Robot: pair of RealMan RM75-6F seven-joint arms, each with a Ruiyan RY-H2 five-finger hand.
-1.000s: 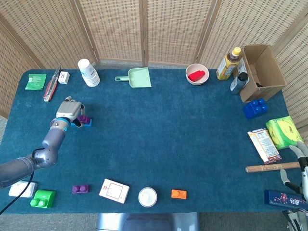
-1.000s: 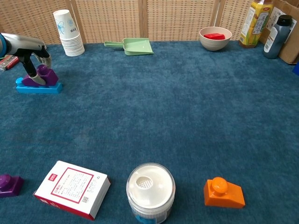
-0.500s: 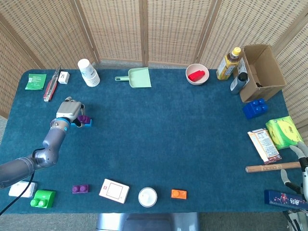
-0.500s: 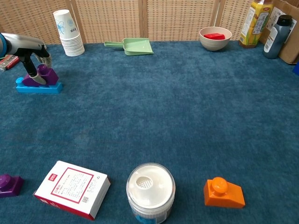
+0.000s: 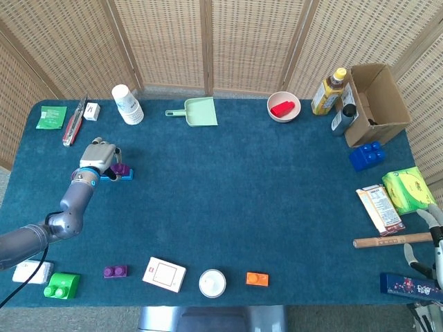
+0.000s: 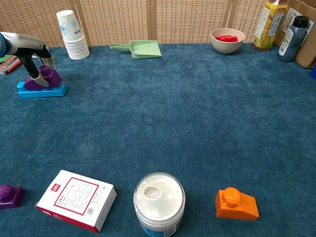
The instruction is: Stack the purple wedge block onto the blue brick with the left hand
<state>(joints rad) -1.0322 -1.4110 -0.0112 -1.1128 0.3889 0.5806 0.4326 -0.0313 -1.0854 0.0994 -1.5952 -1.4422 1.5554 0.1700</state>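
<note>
The purple wedge block [image 5: 120, 168] [image 6: 45, 78] sits on top of the flat blue brick [image 5: 125, 176] [image 6: 44, 91] at the table's left side. My left hand [image 5: 97, 156] [image 6: 28, 49] reaches over it from the left, and its fingers hold the wedge from both sides. In the chest view a pale grey fingertip [image 6: 34, 73] lies against the wedge's front face. My right hand [image 5: 430, 238] hangs at the far right edge of the head view, fingers apart, holding nothing.
A stack of paper cups [image 5: 127, 104] and a green dustpan [image 5: 197, 111] stand behind the brick. Along the front edge lie a small purple brick [image 5: 115, 272], a white box [image 5: 164, 274], a white jar [image 5: 212, 283] and an orange wedge [image 5: 257, 279].
The left hand has shifted slightly back and up with its fingers still on the wedge; the wedge and blue brick nudged a little with it. The right hand has not moved.
</note>
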